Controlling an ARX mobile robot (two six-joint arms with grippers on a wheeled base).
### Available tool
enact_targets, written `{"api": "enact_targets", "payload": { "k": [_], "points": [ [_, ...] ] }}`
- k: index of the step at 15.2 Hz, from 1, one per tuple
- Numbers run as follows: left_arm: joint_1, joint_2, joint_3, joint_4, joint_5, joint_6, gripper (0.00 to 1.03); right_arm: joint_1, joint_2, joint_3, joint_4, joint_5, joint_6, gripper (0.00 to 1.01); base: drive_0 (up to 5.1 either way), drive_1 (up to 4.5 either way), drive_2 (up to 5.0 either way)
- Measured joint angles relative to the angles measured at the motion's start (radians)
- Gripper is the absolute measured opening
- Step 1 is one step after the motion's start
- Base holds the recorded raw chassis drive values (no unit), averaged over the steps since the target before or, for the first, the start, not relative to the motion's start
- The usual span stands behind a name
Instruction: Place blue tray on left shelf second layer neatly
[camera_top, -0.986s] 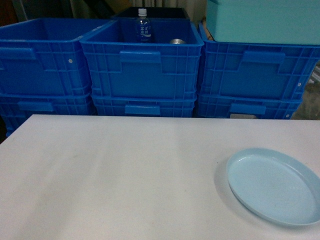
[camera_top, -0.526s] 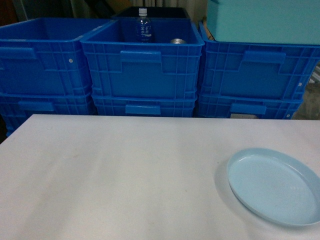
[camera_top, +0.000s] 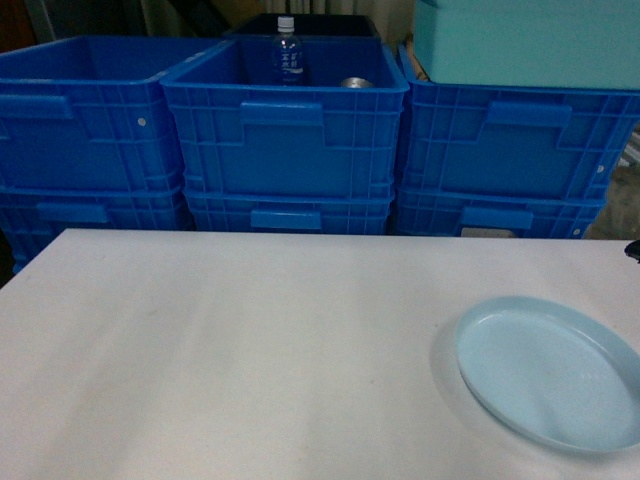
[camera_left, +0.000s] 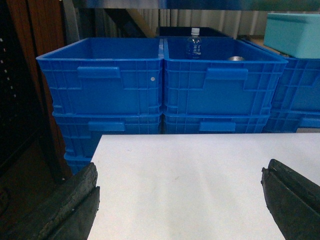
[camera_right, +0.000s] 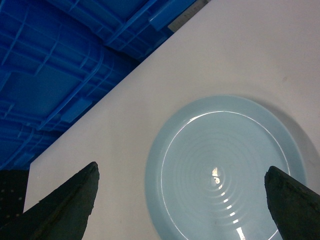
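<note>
The blue tray (camera_top: 548, 372) lies flat near the front right corner of the white table (camera_top: 250, 340). In the right wrist view the tray (camera_right: 225, 170) sits right under my right gripper (camera_right: 181, 171). That gripper is open, its dark fingers wide apart above the tray and touching nothing. My left gripper (camera_left: 179, 172) is also open and hovers over the table's bare left part (camera_left: 200, 165), holding nothing. The left shelf second layer is out of view.
Deep blue crates (camera_top: 285, 130) are stacked in two layers right behind the table. The middle crate holds a water bottle (camera_top: 286, 52) and a metal can (camera_top: 353, 83). A teal box (camera_top: 525, 40) rests on the right crate. The table's left edge (camera_left: 97, 165) drops to dark floor.
A small dark piece has come into the head view at the right edge, above the tray. The tray lies where it was.
</note>
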Motion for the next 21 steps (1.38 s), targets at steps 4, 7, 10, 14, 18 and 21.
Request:
{"api": "enact_targets", "payload": {
  "k": [4, 7, 10, 14, 18, 21],
  "points": [
    [0.000, 0.000, 0.000, 0.000, 0.000, 0.000, 0.98, -0.048, 0.025, -0.029, 0.002, 0.035, -0.019, 0.98, 0.0, 0.00, 0.0],
    [0.000, 0.000, 0.000, 0.000, 0.000, 0.000, 0.98, -0.059, 0.074, -0.051, 0.038, 0.026, -0.037, 0.98, 0.0, 0.00, 0.0],
    [0.000, 0.000, 0.000, 0.000, 0.000, 0.000, 0.98, -0.034, 0.151, -0.053, 0.076, 0.056, -0.032, 0.98, 0.0, 0.00, 0.0],
    [0.000, 0.000, 0.000, 0.000, 0.000, 0.000, 0.98, 0.098, 0.238, -0.026, 0.121, 0.183, 0.048, 0.98, 0.0, 0.00, 0.0],
    [0.000, 0.000, 0.000, 0.000, 0.000, 0.000, 0.98, 0.131, 0.258, -0.024, 0.128, 0.236, 0.100, 0.98, 0.0, 0.00, 0.0],
    [0.000, 0.000, 0.000, 0.000, 0.000, 0.000, 0.98, 0.131, 0.257, -0.026, 0.104, 0.270, 0.120, 0.98, 0.0, 0.00, 0.0]
  ]
}}
